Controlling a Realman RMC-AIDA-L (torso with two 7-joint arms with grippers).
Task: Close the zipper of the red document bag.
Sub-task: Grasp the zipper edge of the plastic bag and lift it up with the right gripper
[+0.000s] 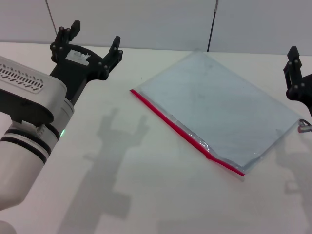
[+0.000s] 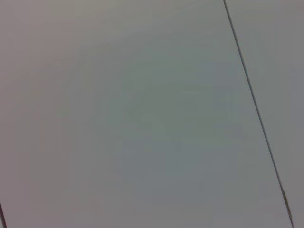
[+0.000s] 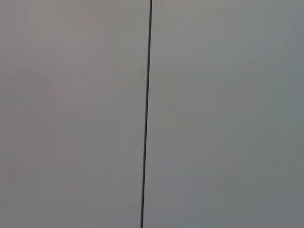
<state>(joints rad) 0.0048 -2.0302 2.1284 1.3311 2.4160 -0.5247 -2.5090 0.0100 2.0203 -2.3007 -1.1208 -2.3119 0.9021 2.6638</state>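
The red document bag (image 1: 222, 109) lies flat on the white table, right of centre and turned at an angle. Its pale translucent body is edged by the zipper (image 1: 170, 124), a thin red strip along the long side facing me. A small bump that looks like the slider (image 1: 208, 155) sits near the strip's nearer end. My left gripper (image 1: 93, 39) is raised at the far left, open and empty, well apart from the bag's far corner. My right gripper (image 1: 295, 70) shows only partly at the right edge, beside the bag's right corner. Neither wrist view shows the bag.
The white table (image 1: 122, 185) carries the arms' shadows in front of the bag. A grey panelled wall (image 1: 146, 22) rises behind the table. The left wrist view shows only a wall seam (image 2: 251, 95), and the right wrist view another wall seam (image 3: 147, 114).
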